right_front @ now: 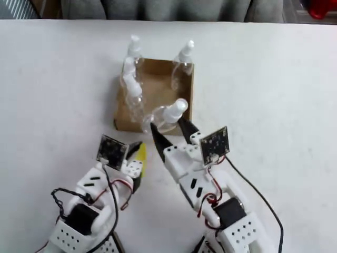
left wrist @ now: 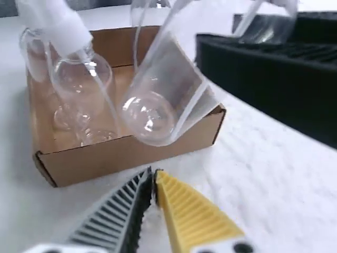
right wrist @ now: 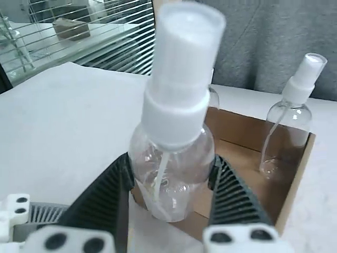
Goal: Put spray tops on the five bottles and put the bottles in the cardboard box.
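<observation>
One capped bottle (right wrist: 179,142) is pinched between the right gripper's (right wrist: 171,168) jaws, leaning over the cardboard box's (right_front: 158,79) near wall. Let go like that, it could catch the wall or topple the other bottles (right_front: 183,66) inside. Just outside the box, the left gripper (left wrist: 154,175) is closed, empty.

Cardboard box (right_front: 158,84) brown; bottle (right wrist: 171,174) clear; spray top (right wrist: 181,68) white; left claw (left wrist: 154,174) yellow-grey.

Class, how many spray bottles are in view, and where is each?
5. Far left bottle, middle left bottle and near left bottle stand along the cardboard box's left side, far right bottle in its far corner, held bottle in the right gripper at the near edge. Clear bodies may hide another.
</observation>
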Robot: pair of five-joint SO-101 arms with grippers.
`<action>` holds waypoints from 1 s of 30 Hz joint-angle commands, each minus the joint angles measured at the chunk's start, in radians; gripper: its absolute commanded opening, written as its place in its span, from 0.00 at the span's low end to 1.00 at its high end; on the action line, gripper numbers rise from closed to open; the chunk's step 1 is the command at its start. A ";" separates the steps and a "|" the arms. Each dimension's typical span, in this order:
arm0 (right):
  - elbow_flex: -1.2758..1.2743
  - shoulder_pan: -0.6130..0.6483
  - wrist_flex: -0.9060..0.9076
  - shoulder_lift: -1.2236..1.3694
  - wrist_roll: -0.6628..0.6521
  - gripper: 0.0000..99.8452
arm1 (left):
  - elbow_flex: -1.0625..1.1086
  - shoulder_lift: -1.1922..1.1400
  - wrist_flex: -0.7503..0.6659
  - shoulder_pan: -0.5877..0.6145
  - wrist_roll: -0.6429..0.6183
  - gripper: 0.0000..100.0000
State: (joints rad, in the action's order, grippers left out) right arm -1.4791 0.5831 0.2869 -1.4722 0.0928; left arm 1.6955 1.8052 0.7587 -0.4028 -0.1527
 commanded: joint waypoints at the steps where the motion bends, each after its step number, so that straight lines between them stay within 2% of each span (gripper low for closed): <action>1: 0.015 -0.050 -0.180 0.166 -0.014 0.02 | -0.002 0.019 -0.002 0.114 0.008 0.02; 7: 0.035 -0.139 -0.426 0.389 -0.014 0.02 | -0.002 0.019 0.006 0.265 0.008 0.02; 13: 0.118 -0.206 -0.444 0.547 -0.014 0.02 | -0.002 0.019 0.066 0.363 0.008 0.02; 17: 0.175 -0.242 -0.444 0.636 -0.014 0.02 | -0.002 0.019 0.178 0.400 0.086 0.02; 22: 0.236 -0.282 -0.463 0.720 -0.014 0.02 | -0.002 0.019 0.242 0.401 0.209 0.02; 30: 0.244 -0.285 -0.676 0.889 -0.014 0.02 | -0.002 0.018 0.264 0.401 0.250 0.02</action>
State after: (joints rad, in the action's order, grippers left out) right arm -1.3027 0.3099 -0.2885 -0.6421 0.0928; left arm 1.6955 1.8052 1.0165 -0.0146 0.0729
